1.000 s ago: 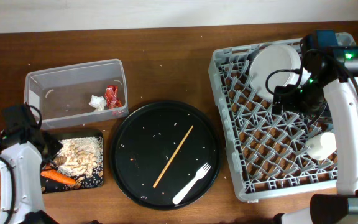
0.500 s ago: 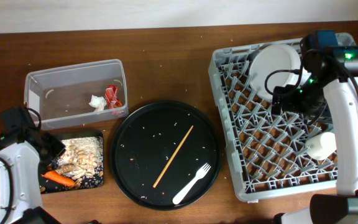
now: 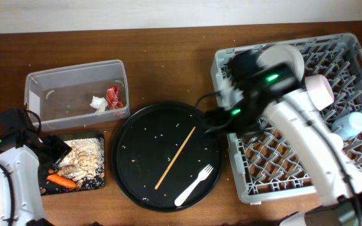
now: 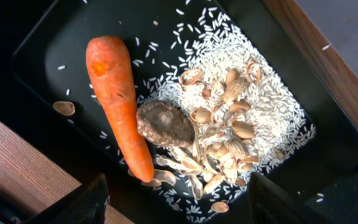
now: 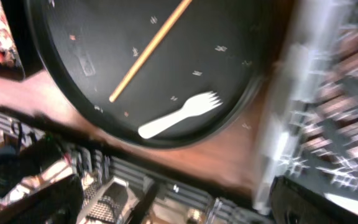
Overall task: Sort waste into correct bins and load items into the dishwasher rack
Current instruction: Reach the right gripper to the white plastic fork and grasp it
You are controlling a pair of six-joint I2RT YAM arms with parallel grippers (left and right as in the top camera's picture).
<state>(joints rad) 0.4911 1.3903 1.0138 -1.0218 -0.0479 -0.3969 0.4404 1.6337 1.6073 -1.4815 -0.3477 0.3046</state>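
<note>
In the left wrist view an orange carrot piece (image 4: 118,102), a small brown lump (image 4: 165,123) and beige rice scraps (image 4: 253,93) lie in the flat black tray (image 4: 48,37). My left gripper (image 4: 179,211) hangs open just above them, holding nothing. The clear tub (image 3: 74,94) holds the red wrapper (image 3: 112,96) and the tissue wad (image 3: 98,103). A chopstick (image 3: 175,157) and a white fork (image 3: 194,185) rest on the round black tray (image 3: 143,150). My right gripper (image 3: 207,120) is open and empty over that tray's right rim. The rack (image 3: 275,188) holds a pale plate (image 3: 281,59), a cream cup (image 3: 319,90) and a light blue cup (image 3: 349,123).
The right wrist view is motion-blurred; it shows the fork (image 5: 180,114), the chopstick (image 5: 148,46) and the rack's edge (image 5: 334,87). Small crumbs dot the round tray and the wooden table. The flat black tray (image 3: 100,183) sits just below the clear tub.
My left gripper has opened and moved a little to the right near the carrot, which lies in the black tray. My right arm has swung from the rack's middle to the round tray's right rim.
</note>
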